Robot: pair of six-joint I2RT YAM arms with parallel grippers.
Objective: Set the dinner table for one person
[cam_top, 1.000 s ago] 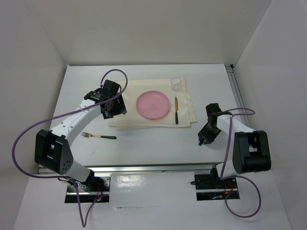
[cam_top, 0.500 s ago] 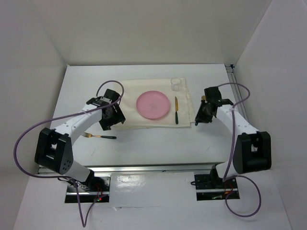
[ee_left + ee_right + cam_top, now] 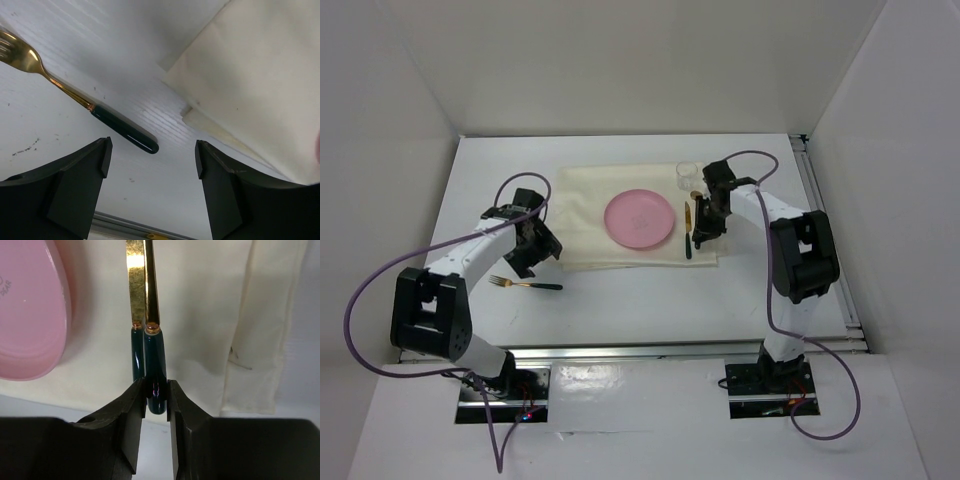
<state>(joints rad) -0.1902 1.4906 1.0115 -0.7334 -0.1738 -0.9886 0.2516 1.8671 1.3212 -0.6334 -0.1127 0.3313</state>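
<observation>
Right wrist view: right jaws pinched shut on the spoon (image 3: 152, 355) handle, over the mat (image 3: 200, 315) beside the plate (image 3: 30, 315). Left jaws gape wide, holding nothing, above the fork (image 3: 65, 90) off the mat's near-left corner. Cutlery step, I reckon; next means closing on that thin fork handle. Surface (image 3: 620, 300) fills the white-walled booth.

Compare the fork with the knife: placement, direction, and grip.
The fork lies on the bare dinner table; the knife is over the cloth mat beside the pink plate. The fork is free near the open left gripper; the knife is free too, beside the spoon clamped by the right gripper. The fork runs left-right, the knife near-far. Both: gold metal, dark green handles.
</observation>
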